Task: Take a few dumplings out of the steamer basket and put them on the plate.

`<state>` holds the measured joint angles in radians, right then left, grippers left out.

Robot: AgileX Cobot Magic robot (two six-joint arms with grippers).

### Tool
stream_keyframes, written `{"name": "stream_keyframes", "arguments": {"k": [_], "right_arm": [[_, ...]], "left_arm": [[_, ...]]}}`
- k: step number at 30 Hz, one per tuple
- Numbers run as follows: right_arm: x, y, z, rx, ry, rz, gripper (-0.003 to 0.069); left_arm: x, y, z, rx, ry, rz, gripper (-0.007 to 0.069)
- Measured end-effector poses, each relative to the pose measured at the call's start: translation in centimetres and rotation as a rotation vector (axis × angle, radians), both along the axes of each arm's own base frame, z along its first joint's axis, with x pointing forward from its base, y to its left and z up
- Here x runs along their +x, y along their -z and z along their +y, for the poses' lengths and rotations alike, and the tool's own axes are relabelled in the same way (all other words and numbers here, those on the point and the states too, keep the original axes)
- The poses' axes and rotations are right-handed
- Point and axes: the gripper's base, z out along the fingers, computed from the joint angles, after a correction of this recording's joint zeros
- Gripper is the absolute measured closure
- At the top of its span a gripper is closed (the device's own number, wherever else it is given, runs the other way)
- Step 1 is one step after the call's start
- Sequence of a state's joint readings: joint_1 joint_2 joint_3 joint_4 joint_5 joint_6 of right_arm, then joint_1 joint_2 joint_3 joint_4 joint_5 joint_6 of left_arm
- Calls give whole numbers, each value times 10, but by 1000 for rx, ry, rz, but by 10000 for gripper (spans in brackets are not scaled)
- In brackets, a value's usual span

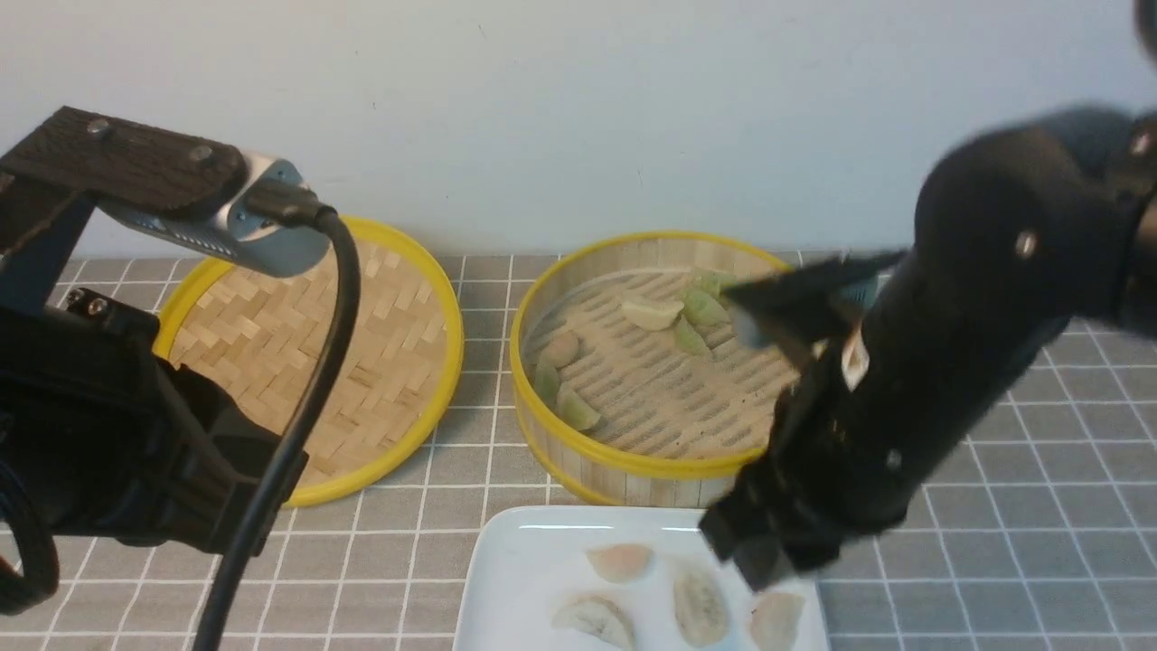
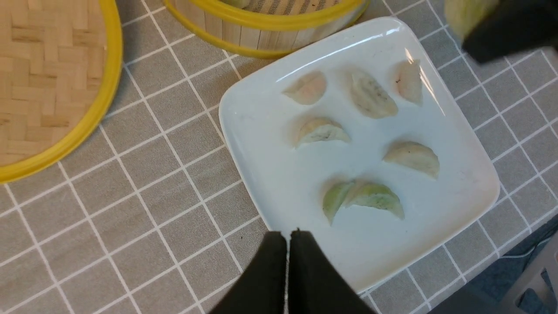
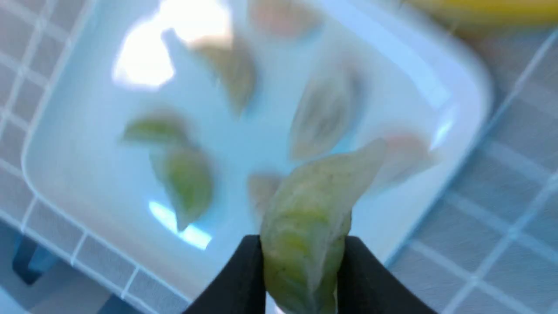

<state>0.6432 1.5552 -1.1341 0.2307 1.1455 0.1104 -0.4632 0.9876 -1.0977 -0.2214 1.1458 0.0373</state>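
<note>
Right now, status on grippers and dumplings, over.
Right gripper shut on a green dumpling, over the plate's edge. Left gripper shut, empty, beside the plate. Seven dumplings plated, more in the basket. Nothing in the way.

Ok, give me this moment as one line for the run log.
right gripper: shut on green dumpling, over plate | left gripper: shut, empty | on plate: several dumplings | steamer basket: others inside
</note>
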Motion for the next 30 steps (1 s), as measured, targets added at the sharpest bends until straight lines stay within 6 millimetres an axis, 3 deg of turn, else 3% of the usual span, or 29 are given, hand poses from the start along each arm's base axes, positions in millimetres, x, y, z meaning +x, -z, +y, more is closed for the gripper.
{"name": "stream_keyframes", "arguments": {"k": [4, 7, 8, 11, 14, 16, 19, 22, 25, 26, 29, 30], "right_arm": [[-4, 35, 3, 16, 27, 0, 454], [1, 51, 7, 11, 43, -2, 347], [3, 55, 8, 7, 47, 3, 281], [8, 53, 12, 9, 48, 8, 95], [10, 38, 14, 20, 35, -14, 34], [7, 15, 12, 54, 27, -60, 67], [-8, -30, -1, 136, 20, -176, 225], [-46, -96, -33, 268, 14, -398, 530], [-85, -136, -68, 396, 40, -613, 633], [-107, -148, -88, 455, 56, -720, 650], [-153, -155, -130, 594, 100, -971, 667], [-180, -150, -154, 673, 124, -1115, 671]], "left_arm": [[0, 0, 0, -2, 1, 0, 629], [0, 0, 0, -5, 2, -1, 629], [0, 0, 0, -6, 2, 0, 629], [0, 0, -1, -11, 4, 2, 629], [0, -1, -1, -10, 16, -3, 629], [0, -1, -1, -9, 19, -6, 629], [0, -1, -1, -9, 21, -9, 629], [1, -2, -2, -16, 19, -22, 629], [2, -2, -2, -21, 18, -34, 629], [2, -2, -2, -25, 18, -35, 629], [2, -3, -4, -44, 18, -36, 629], [2, -4, -4, -53, 19, -37, 629]]}}
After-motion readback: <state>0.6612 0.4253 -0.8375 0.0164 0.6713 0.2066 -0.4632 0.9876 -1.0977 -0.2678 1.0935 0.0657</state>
